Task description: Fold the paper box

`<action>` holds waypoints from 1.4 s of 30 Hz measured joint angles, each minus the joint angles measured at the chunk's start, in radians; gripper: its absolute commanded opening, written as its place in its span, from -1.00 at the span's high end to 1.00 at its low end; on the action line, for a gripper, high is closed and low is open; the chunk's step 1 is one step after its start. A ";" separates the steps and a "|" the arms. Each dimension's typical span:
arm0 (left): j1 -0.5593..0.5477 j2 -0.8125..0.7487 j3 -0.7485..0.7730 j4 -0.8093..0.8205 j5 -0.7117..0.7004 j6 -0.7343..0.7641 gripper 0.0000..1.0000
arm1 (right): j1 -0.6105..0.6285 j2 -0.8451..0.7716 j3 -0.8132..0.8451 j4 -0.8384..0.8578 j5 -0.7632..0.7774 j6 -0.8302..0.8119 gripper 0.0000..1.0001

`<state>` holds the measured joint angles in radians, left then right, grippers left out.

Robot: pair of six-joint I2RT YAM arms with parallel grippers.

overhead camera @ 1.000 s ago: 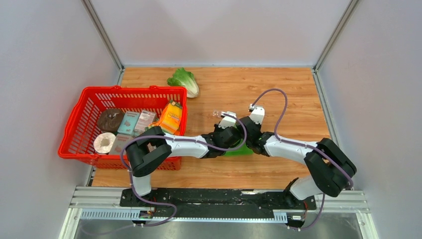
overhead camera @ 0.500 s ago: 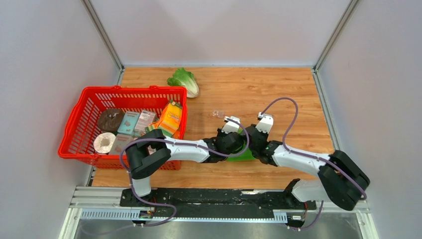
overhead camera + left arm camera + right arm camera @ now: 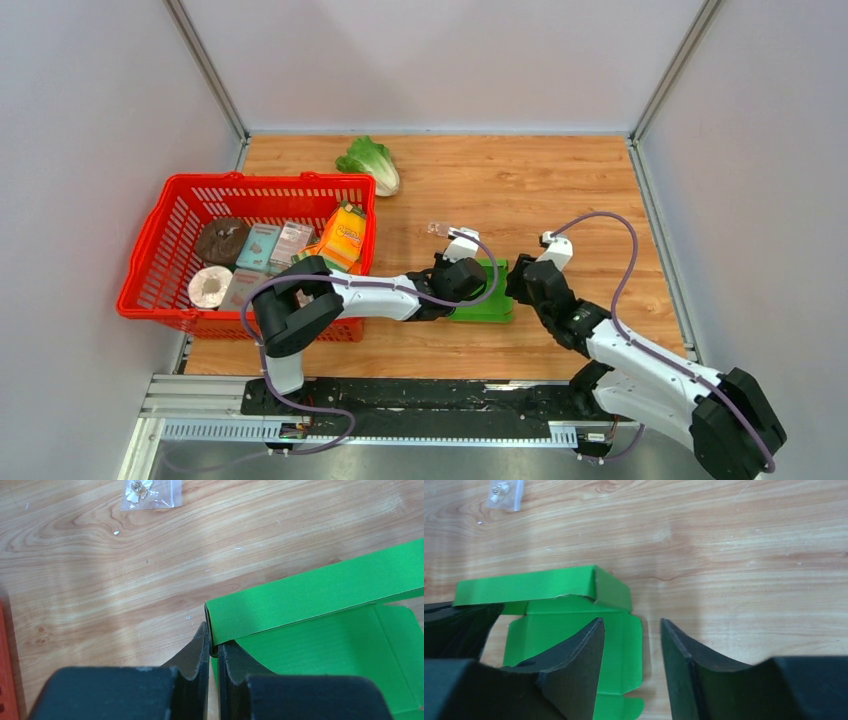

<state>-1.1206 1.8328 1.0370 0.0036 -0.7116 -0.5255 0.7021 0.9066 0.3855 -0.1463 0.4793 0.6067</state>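
Note:
The paper box (image 3: 489,296) is bright green card lying partly folded on the wooden table, with one long wall (image 3: 320,587) raised. My left gripper (image 3: 214,641) is shut on the near-left corner of that wall; in the top view the left gripper (image 3: 463,289) sits at the box's left end. My right gripper (image 3: 630,623) stands open with nothing between its fingers, just off the box's right end, its left finger (image 3: 574,655) over the flat green side flap (image 3: 624,650). Seen from above, the right gripper (image 3: 518,286) is beside the box's right edge.
A small clear plastic bag (image 3: 437,228) of metal parts lies just beyond the box. A red basket (image 3: 250,184) with groceries and an orange carton (image 3: 346,235) stands at the left. A lettuce (image 3: 370,162) lies at the back.
My right gripper has opened and drawn back to the right and toward the near edge, off the box. The left gripper keeps its hold on the box wall.

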 measured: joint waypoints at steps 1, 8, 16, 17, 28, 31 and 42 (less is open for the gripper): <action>0.002 0.000 0.000 0.000 0.000 0.002 1.00 | -0.027 0.009 -0.010 0.021 -0.023 -0.013 0.16; 0.003 0.000 0.000 0.001 0.003 0.009 1.00 | -0.083 0.141 -0.032 0.174 -0.128 -0.090 0.19; 0.004 -0.002 0.000 0.001 0.009 0.018 0.78 | -0.083 0.208 -0.010 0.163 -0.129 -0.062 -0.29; 0.004 -0.003 0.000 0.000 0.016 0.020 0.53 | -0.083 0.211 0.009 0.116 -0.122 -0.045 -0.35; 0.010 -0.159 -0.100 -0.086 0.162 0.073 -0.06 | -0.163 0.158 0.157 -0.349 -0.263 0.142 -0.57; 0.010 -0.229 -0.100 -0.118 0.239 0.085 -0.06 | -0.194 0.139 0.131 -0.383 -0.336 0.159 -0.55; -0.032 -0.352 -0.100 -0.135 0.618 0.182 0.18 | -0.201 0.113 0.037 -0.311 -0.542 0.149 -0.09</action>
<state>-1.1522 1.4811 0.9367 -0.1310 -0.0937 -0.3439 0.5007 1.0199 0.4221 -0.4568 -0.0631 0.7555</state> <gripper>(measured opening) 0.411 0.611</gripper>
